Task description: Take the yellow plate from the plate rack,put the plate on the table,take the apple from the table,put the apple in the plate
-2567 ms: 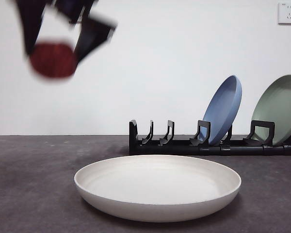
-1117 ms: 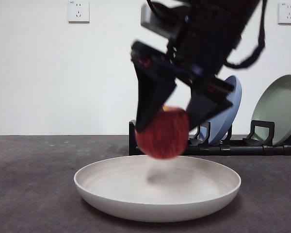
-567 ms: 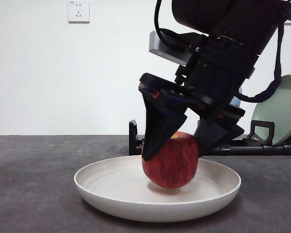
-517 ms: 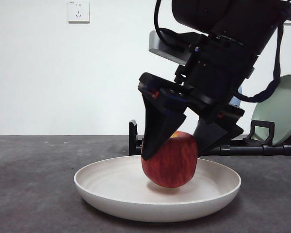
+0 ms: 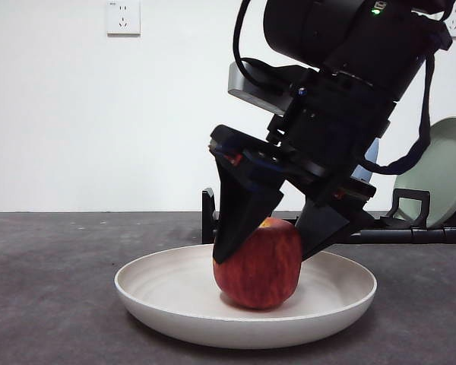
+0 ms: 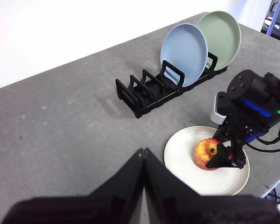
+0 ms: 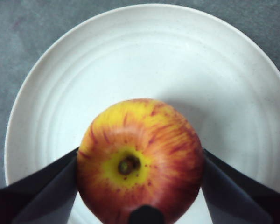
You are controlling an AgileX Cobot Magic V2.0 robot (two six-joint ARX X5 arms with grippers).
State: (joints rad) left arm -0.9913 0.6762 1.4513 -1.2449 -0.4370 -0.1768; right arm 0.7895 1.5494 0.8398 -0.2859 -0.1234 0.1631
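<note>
The right tool [image 5: 267,255] pinched the apple [image 5: 258,263] from above, stem up, its base touching the yellow plate [image 5: 167,293] on the bench [image 5: 53,304]. Release looked next, straight upward. The left tool [image 6: 143,154] waited, pressed together, well apart.

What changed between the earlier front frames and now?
The right gripper carried the apple in from high on the side and lowered it onto the yellow plate, jaws still closed on it. The plate, plate rack and left gripper show no change.
</note>
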